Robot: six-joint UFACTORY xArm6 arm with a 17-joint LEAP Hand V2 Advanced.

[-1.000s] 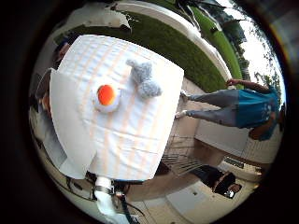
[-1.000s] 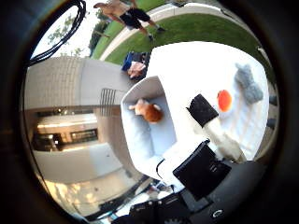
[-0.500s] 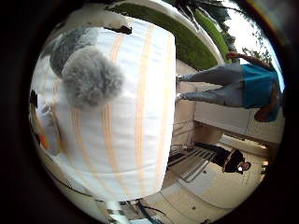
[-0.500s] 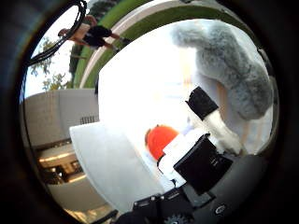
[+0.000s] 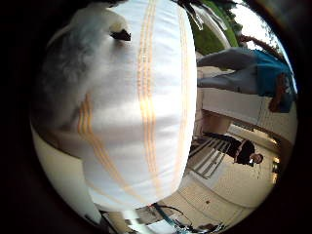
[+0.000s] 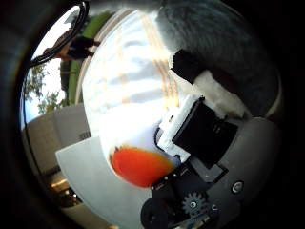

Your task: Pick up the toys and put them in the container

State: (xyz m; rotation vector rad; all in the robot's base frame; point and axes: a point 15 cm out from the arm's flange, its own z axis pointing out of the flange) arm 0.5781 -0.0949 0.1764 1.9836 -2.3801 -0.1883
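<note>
Grey plush toy [image 6: 224, 43] | close under the hand [image 6: 200, 143] on striped cloth [image 5: 146, 122] | step: reaching to grasp | finger closure: cannot tell | next: curl round toy, lift.

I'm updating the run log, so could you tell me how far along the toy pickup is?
One toy is already in the container. The hand is close over the grey plush toy on the striped cloth, with no grasp visible. The orange toy lies beside it on the cloth. Both remain to be moved.

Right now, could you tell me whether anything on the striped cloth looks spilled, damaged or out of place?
Nothing stands out. The grey plush toy and the orange toy lie on the striped cloth, both close under the hand; no spill or damage shows.
</note>
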